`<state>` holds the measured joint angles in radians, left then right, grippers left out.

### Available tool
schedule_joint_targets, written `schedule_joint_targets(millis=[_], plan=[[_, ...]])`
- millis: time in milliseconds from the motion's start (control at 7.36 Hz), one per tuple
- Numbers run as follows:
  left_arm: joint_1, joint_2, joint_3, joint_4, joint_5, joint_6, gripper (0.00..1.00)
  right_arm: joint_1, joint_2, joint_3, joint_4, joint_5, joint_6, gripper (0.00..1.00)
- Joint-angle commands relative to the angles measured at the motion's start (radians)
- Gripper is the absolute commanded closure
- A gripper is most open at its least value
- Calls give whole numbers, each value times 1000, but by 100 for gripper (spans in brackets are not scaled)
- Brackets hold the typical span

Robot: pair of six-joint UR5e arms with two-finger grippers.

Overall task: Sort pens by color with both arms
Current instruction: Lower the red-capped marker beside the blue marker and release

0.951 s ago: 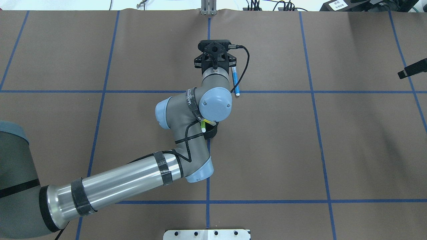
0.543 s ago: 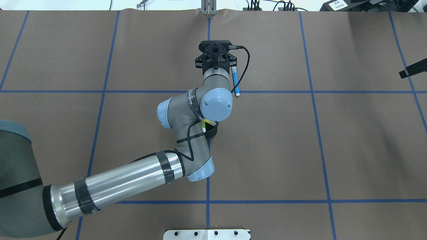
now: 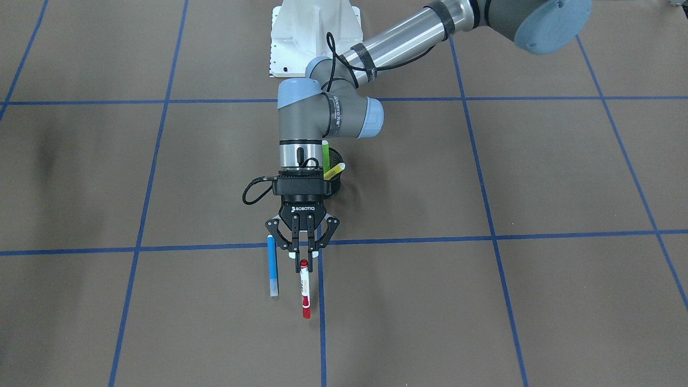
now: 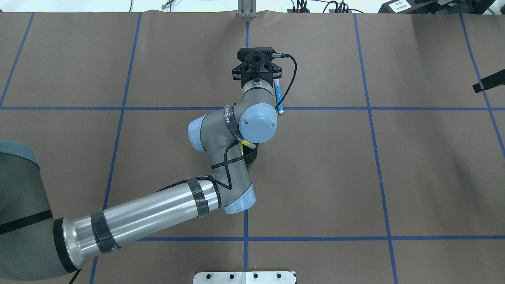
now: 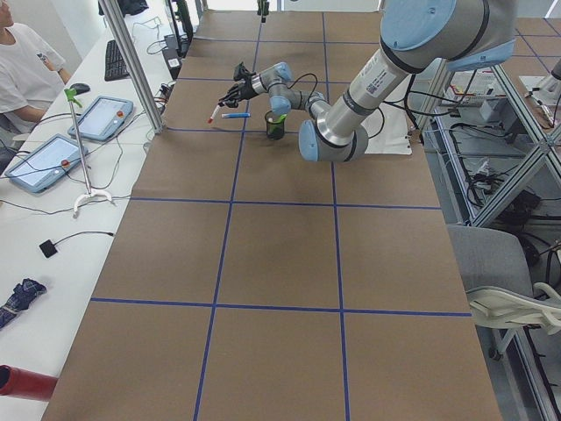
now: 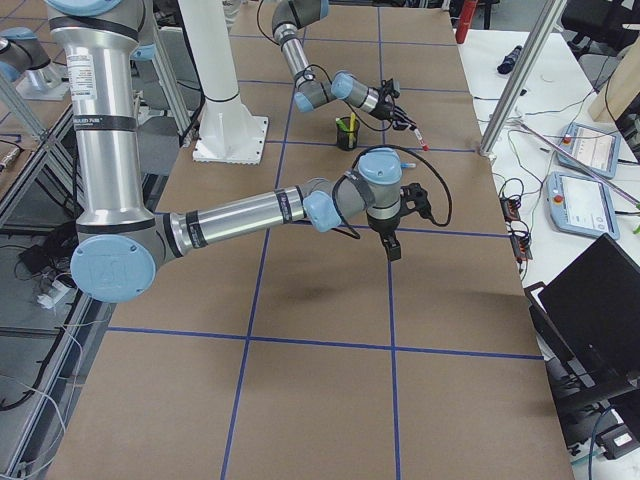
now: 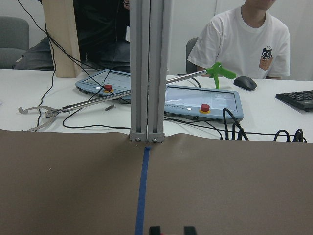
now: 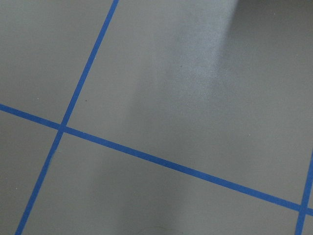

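- Black mesh cup (image 6: 347, 140), centre: lime green pen (image 3: 325, 157), yellow pen (image 3: 334, 171) stand in it.
- Slim blue pen (image 3: 273, 271) flat on brown table (image 4: 355, 177), beyond cup.
- Black R gripper (image 6: 392, 248) well right, above table; grip state: can't tell.
- Black L gripper (image 3: 302, 250) farthest, just left of blue pen, clamped on red-and-white labelled pen (image 3: 305, 290) by its end.

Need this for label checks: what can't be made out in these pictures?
Overhead view: red pen hidden under the left arm.
Front view: cup and green pen mostly behind that arm's wrist.
Right-side view: right tool dark and small, open or shut unclear.
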<state>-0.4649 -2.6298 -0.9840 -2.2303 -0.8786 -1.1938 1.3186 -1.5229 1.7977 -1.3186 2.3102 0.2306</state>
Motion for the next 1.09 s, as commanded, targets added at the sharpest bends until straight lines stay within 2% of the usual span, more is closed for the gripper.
schedule_joint_targets(millis=[0, 408, 679, 815, 951], plan=[[-3, -1, 7, 0, -5, 5, 1, 1, 1, 0, -1, 0, -1, 1], [-4, -1, -8, 1, -16, 14, 1, 1, 4, -1, -1, -2, -1, 1], [-18, 0, -115, 8, -59, 115, 1, -1, 9, -1, -1, -11, 6, 1], [-46, 2, -158, 40, -129, 125, 1, -1, 16, -3, -1, -15, 10, 1], [-82, 13, -239, 135, -223, 126, 1, -1, 32, -6, -1, -17, 16, 1]])
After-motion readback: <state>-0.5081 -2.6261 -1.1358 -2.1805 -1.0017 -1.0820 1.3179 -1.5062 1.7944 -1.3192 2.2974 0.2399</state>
